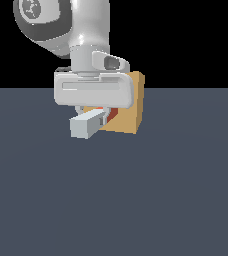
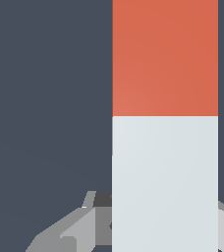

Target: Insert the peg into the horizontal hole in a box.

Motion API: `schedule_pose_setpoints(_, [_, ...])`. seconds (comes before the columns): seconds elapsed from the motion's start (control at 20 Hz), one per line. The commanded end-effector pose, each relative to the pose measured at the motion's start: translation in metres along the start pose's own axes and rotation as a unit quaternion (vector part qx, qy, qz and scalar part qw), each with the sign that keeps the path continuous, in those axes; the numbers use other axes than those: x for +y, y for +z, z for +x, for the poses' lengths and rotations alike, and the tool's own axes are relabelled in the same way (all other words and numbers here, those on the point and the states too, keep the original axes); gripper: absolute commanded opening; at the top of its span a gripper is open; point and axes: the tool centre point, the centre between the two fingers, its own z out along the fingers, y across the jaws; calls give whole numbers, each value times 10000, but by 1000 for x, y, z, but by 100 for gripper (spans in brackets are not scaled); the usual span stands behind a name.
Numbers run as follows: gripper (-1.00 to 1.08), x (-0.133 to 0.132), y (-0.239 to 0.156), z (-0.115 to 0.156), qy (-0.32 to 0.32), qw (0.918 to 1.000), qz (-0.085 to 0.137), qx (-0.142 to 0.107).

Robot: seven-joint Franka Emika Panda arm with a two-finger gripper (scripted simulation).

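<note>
The peg lies level, held above the floor in my gripper, which is shut on it. Its white half sticks out toward the camera, and a sliver of its red half shows behind the fingers, right against the tan box. The hand covers most of the box's face, so the horizontal hole is hidden. In the wrist view the peg fills a tall band, red half beyond the white half, with a grey finger beside its white part.
A flat dark grey floor spreads all around the box and under the peg. The white arm rises above the hand and blocks the box's upper part.
</note>
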Motion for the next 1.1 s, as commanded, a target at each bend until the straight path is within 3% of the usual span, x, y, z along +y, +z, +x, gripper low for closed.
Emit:
schedule_pose_setpoints(0.0, [-100,-12,-9,14,57,10000,-20,5])
schedule_pose_setpoints(0.45, [-100,-36,-24,45,162,9999,-21,3])
schedule_pose_setpoints(1.05, [-100,-36,-27,50,173,9998,-33,17])
